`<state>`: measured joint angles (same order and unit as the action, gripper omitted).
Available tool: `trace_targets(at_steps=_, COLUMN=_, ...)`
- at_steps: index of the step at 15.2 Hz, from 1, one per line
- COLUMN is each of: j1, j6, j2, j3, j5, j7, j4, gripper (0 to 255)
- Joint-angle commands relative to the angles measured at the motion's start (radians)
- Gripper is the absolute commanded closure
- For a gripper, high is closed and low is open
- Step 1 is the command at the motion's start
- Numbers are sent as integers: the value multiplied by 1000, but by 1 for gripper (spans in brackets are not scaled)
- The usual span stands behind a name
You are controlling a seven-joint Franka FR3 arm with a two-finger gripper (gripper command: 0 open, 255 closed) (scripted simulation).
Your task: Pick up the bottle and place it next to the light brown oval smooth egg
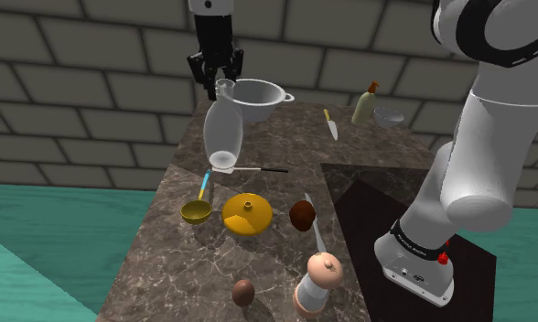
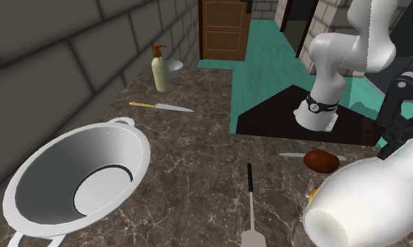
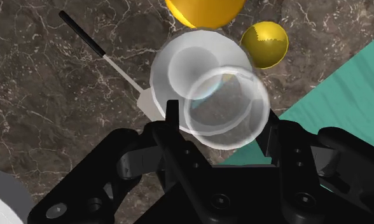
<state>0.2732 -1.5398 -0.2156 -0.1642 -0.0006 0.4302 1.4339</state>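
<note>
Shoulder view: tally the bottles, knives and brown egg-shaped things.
Bottles: 2, the clear bottle held in the gripper and the soap bottle.
Knives: 2, the yellow-handled knife and the plain knife.
Brown egg shapes: 2, the dark brown oval and the light brown egg.
Total: 6.

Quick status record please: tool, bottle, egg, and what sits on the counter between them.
tool: shut on the bottle's neck
bottle: pale, see-through, roughly upright, apparently lifted above the spatula
egg: light brown, lying on the counter near the grinder
between: yellow lid, small yellow bowl
placement: not yet done; bottle far from egg
</note>
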Motion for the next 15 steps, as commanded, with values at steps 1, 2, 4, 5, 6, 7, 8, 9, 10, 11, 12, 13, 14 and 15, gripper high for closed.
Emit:
trace_targets(at_steps=1, j1=26, j6=-4, j2=17, j3=-18, j5=4, j7=45, j4=20, gripper=255)
trace_targets(at_steps=2, j1=39, j6=-6, j2=20, j3=-27, j5=5, j7=67, j4=24, gripper=255)
trace_targets(at_steps=4, j1=66, j6=-9, j2=22, j3=-45, j5=6, j7=112, j4=28, gripper=255)
trace_targets(at_steps=5, j1=79, j6=-10, j2=21, j3=-54, j5=7, j7=134, j4=27, gripper=255)
trace_targets(at_steps=6, j1=93, j6=-11, j2=20, j3=-63, j5=7, j7=157, j4=26, gripper=255)
trace_targets(at_steps=7, j1=107, j6=-12, j2=17, j3=-72, j5=7, j7=180, j4=23, gripper=255)
trace_targets(at_steps=8, j1=121, j6=-12, j2=13, j3=-81, j5=7, j7=202, j4=19, gripper=255)
trace_targets(at_steps=9, j1=135, j6=-11, j2=9, j3=-90, j5=6, j7=225, j4=13, gripper=255)
trace_targets(at_steps=10, j1=149, j6=-11, j2=3, j3=-99, j5=5, j7=248, j4=6, gripper=255)
trace_targets(at_steps=11, j1=164, j6=-10, j2=-4, j3=-108, j5=3, j7=271, j4=-3, gripper=255)
trace_targets(at_steps=12, j1=179, j6=-9, j2=-12, j3=-116, j5=1, j7=294, j4=-13, gripper=255)
trace_targets(at_steps=13, j1=194, j6=-7, j2=-22, j3=-125, j5=-1, j7=318, j4=-24, gripper=255)
trace_targets(at_steps=14, j1=209, j6=-5, j2=-32, j3=-134, j5=-4, j7=341, j4=-37, gripper=255)
trace_targets(at_steps=15, j1=225, j6=-2, j2=-43, j3=-142, j5=-7, j7=364, j4=-52, gripper=255)
